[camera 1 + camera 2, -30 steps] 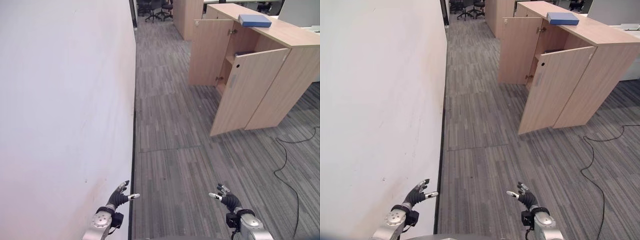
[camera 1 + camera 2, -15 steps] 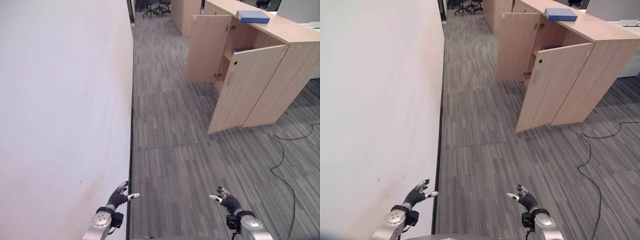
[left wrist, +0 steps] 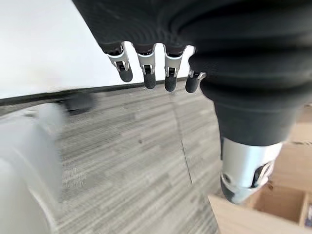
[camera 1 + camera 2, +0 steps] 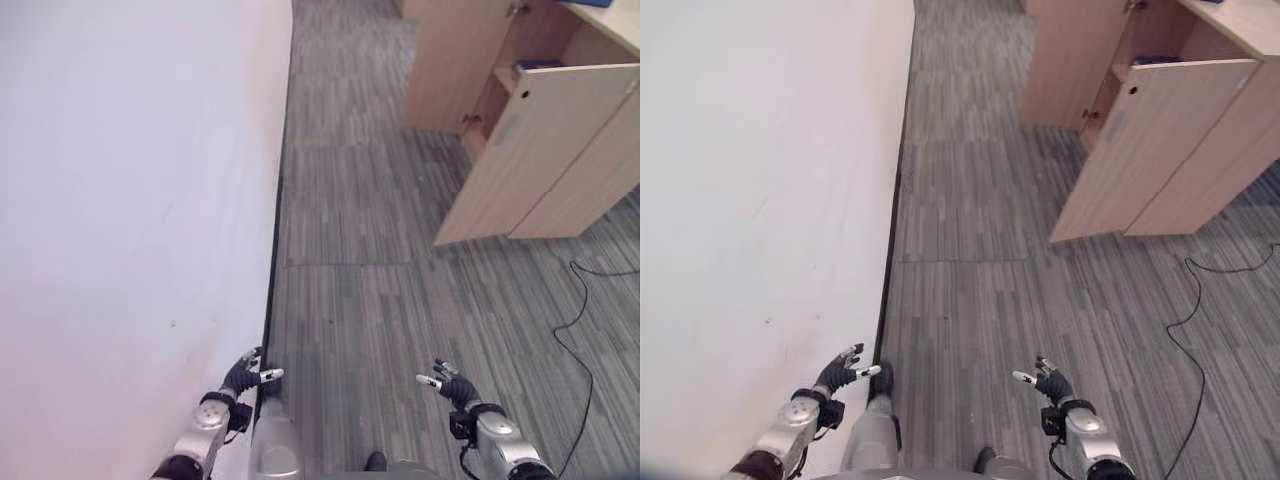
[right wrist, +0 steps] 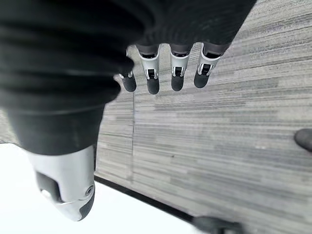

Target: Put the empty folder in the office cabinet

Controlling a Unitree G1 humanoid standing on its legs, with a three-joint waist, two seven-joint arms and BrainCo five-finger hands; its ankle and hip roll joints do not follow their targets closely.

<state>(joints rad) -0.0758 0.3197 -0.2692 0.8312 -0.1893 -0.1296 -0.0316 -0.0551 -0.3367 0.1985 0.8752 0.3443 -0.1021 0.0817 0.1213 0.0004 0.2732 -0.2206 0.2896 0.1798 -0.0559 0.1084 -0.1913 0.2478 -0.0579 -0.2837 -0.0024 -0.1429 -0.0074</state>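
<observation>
The light wooden office cabinet (image 4: 560, 150) stands at the far right with both doors swung open. On a shelf inside lies a flat dark blue thing (image 4: 538, 66). A sliver of the blue folder (image 4: 598, 3) shows on the cabinet's top at the picture's edge. My left hand (image 4: 244, 376) is held low near the wall, open and empty, its fingers (image 3: 146, 73) straight over the carpet. At the same height my right hand (image 4: 452, 389) is open and empty too, with its fingers (image 5: 161, 73) relaxed. Both hands are far from the cabinet.
A white wall (image 4: 130, 200) with a dark skirting runs along the left. Grey striped carpet (image 4: 360, 230) stretches from me to the cabinet. The nearer open door (image 4: 1160, 140) juts out into the floor.
The camera has tipped down and shifted, so the cabinet sits higher in the picture and its top is nearly cut off. Both hands keep the same open pose.
</observation>
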